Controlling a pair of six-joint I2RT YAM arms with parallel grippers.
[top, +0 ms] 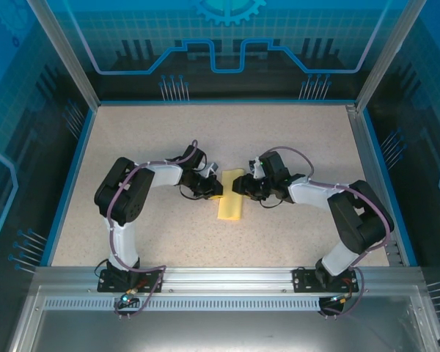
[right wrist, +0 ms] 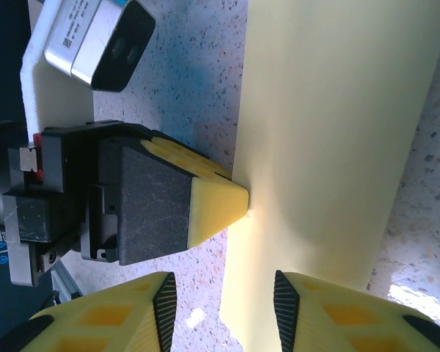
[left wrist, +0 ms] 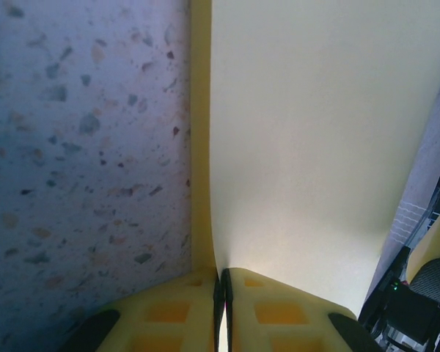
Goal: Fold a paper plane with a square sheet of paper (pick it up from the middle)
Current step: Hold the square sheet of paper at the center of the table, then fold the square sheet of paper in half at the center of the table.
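Observation:
The square sheet of paper (top: 231, 202) lies mid-table folded into a long yellow strip, a rectangle rather than a pointed paper plane. My left gripper (top: 218, 192) is shut on the strip's left edge. In the left wrist view its pads (left wrist: 223, 282) pinch the paper (left wrist: 308, 147) where a flap curves up. My right gripper (top: 243, 187) comes in from the right. Seen from the right wrist, it (right wrist: 225, 293) stands open low over the paper (right wrist: 330, 147), whose left edge runs between the fingers. The left gripper's yellow tip (right wrist: 227, 202) touches that edge just ahead.
The speckled table (top: 147, 139) has a blue rim and a metal rail (top: 227, 277) at the near edge. Both arms bend inward, their elbows (top: 121, 192) (top: 359, 216) out to the sides. The left wrist's camera housing (right wrist: 95, 37) sits close ahead of my right gripper.

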